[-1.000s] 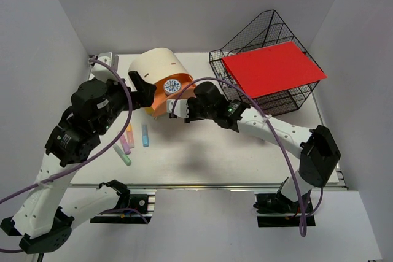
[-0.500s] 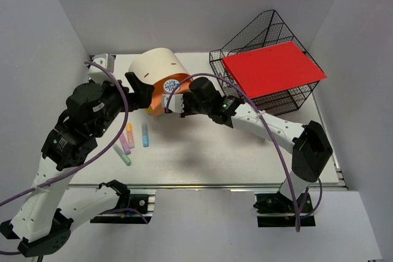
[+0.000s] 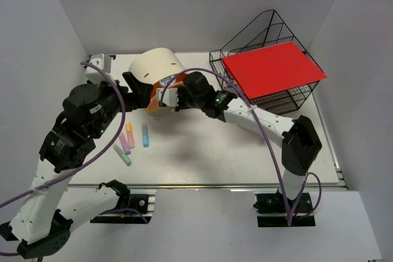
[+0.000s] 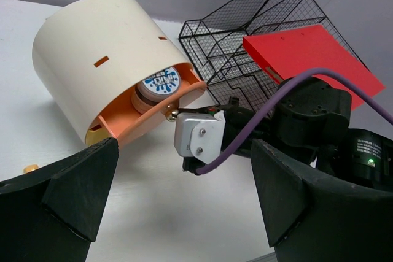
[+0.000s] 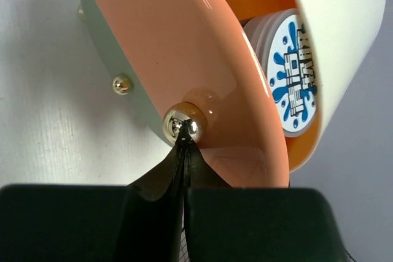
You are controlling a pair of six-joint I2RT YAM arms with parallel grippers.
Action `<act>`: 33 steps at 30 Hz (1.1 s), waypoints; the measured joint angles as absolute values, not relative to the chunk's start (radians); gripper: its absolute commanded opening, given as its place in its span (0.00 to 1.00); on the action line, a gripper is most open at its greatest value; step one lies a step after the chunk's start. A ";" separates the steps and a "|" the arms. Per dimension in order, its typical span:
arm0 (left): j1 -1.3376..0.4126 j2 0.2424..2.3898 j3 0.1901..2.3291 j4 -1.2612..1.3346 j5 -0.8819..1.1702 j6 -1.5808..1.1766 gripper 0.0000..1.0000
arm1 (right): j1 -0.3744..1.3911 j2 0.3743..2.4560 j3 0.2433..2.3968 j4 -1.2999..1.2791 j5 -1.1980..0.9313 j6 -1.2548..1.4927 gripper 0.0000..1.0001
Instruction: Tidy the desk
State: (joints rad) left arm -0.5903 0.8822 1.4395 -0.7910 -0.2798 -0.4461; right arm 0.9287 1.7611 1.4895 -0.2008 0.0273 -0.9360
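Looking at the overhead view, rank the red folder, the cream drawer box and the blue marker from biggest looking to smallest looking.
1. red folder
2. cream drawer box
3. blue marker
The differences are plain.

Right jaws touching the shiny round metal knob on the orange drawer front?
Touching. Right wrist view: the shut right jaws' tips meet the shiny round metal knob on the glossy orange drawer front, no gap visible.

Found right claw point(image 3: 161, 98) carried leftward from its position a second ago, with the elbow point(image 3: 299, 145) drawn in behind it. Recorded closed tips now meeting the metal knob point(image 5: 182, 124) directly ahead, previously short of it. Noted orange drawer front point(image 3: 161, 88) just beyond the claw, now partly covered from above, earlier more exposed.
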 measured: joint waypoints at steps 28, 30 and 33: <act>-0.590 0.858 1.363 -0.761 -0.231 -0.503 0.98 | 0.886 1.916 1.665 -0.200 0.037 -0.901 0.00; -0.590 0.842 1.333 -0.741 -0.223 -0.506 0.98 | 0.886 1.920 1.670 -0.200 0.040 -0.897 0.00; -0.590 0.811 1.287 -0.715 -0.212 -0.514 0.98 | 0.883 1.921 1.674 -0.200 0.043 -0.894 0.00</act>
State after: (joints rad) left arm -0.5903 0.8112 1.2873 -0.7147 -0.2123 -0.5137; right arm 0.8833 1.9205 1.6737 -0.2001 0.0429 -0.8940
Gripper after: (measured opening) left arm 0.981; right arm 0.004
